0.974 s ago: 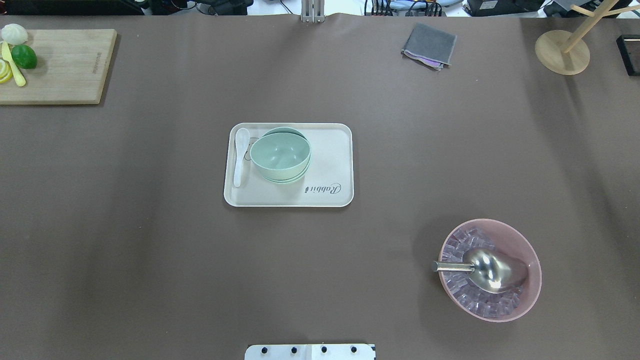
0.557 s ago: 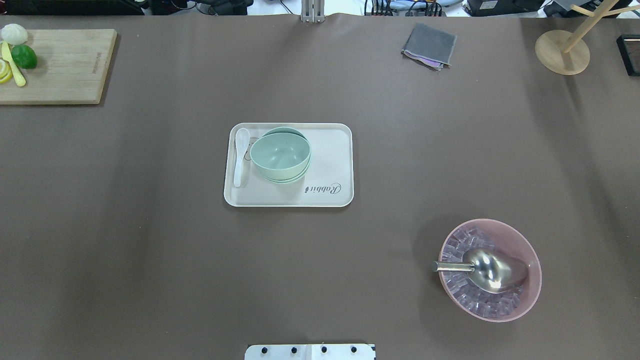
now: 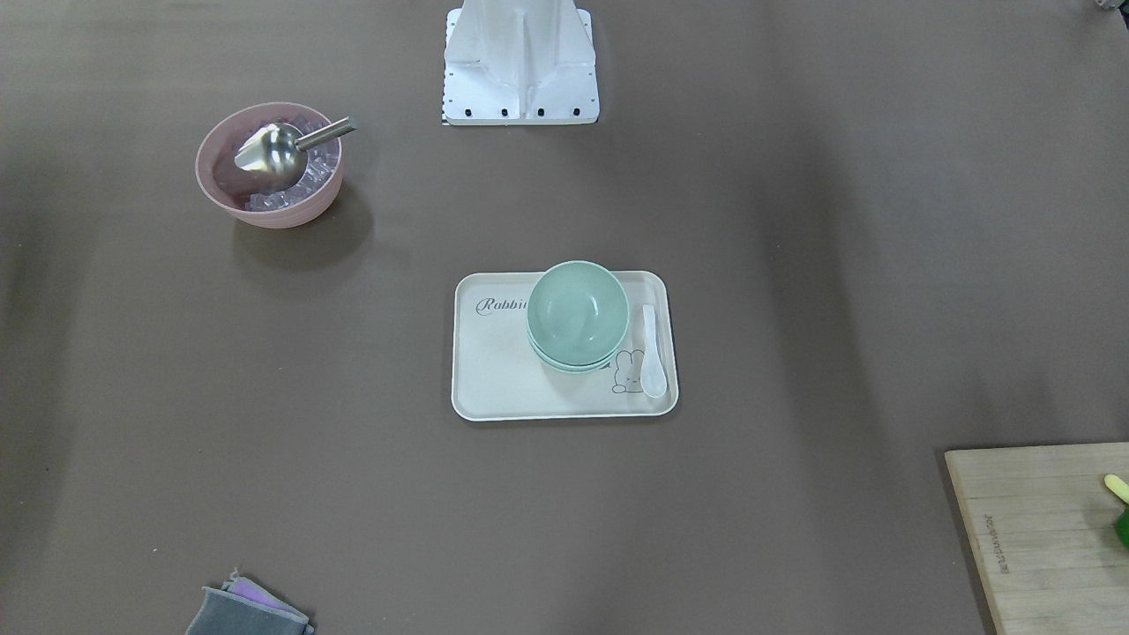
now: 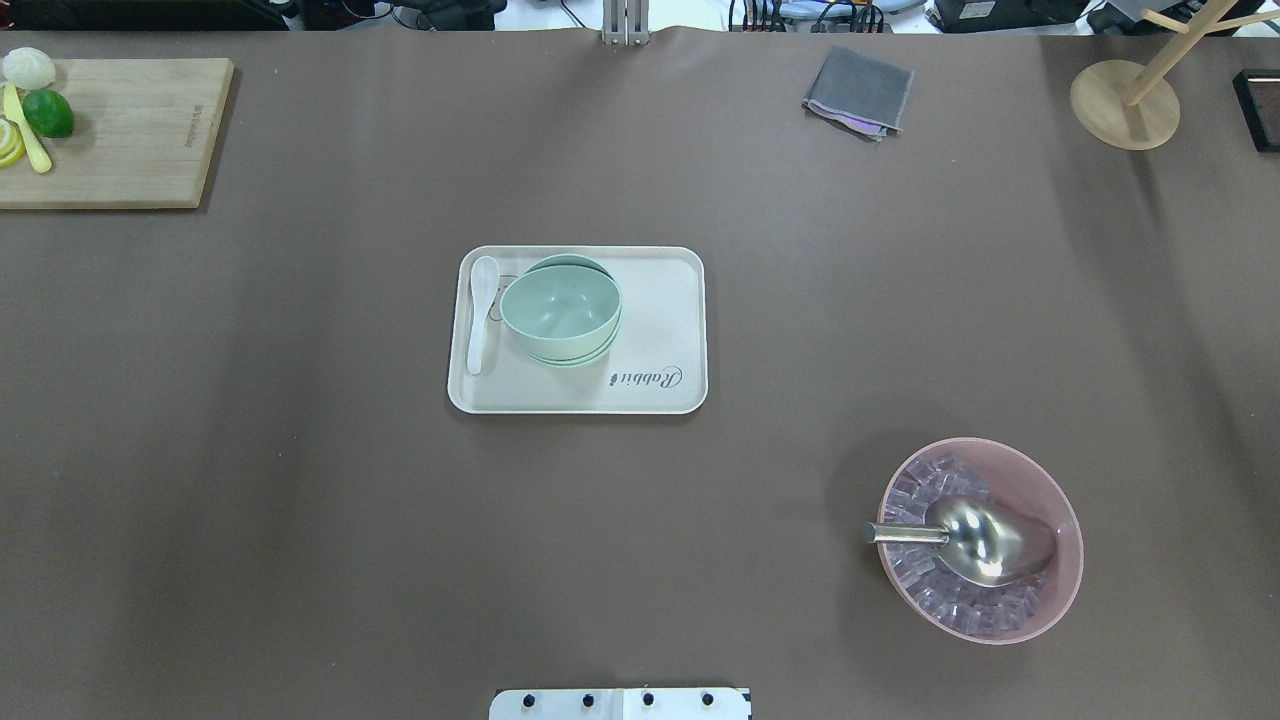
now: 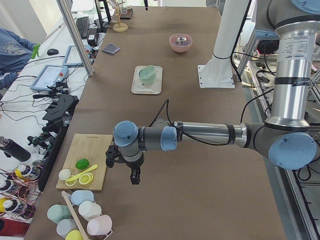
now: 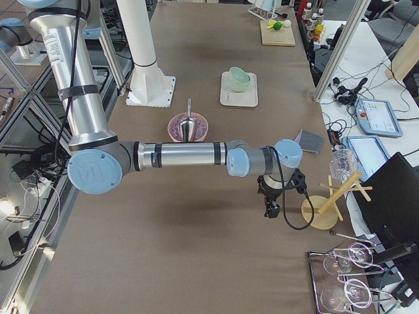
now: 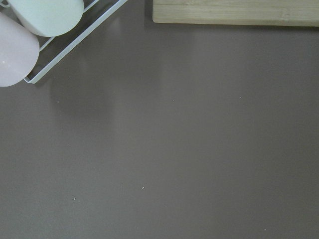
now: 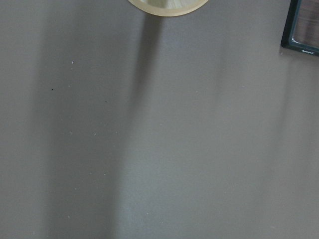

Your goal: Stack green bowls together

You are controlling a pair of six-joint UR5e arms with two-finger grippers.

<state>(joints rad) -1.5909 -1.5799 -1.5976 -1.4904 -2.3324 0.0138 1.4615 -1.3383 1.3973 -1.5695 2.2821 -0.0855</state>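
Green bowls (image 4: 560,310), small, round and pale mint, sit one inside another in a single pile. The pile stands on the left half of a flat cream tray with rounded corners (image 4: 660,300), near the middle of the overhead view. A small white spoon (image 4: 481,315) lies on the tray just left of the pile.

Lower right in that view, well apart from the tray, stands a big pink bowl (image 4: 1045,485) with clear ice cubes (image 4: 925,590) and a shiny metal scoop (image 4: 985,540) in it. A wooden cutting board (image 4: 130,130) with a green lime (image 4: 48,113) lies in the upper left corner. A folded grey cloth (image 4: 858,90) lies at the top, right of the middle. A round wooden stand (image 4: 1125,105) is in the upper right corner.

The left gripper (image 5: 134,179) hangs over the brown table (image 4: 300,500) beside the cutting board, far from the bowls. The right gripper (image 6: 270,210) hangs near the wooden stand. Both show only in the side views, so I cannot tell if their fingers are apart or together.
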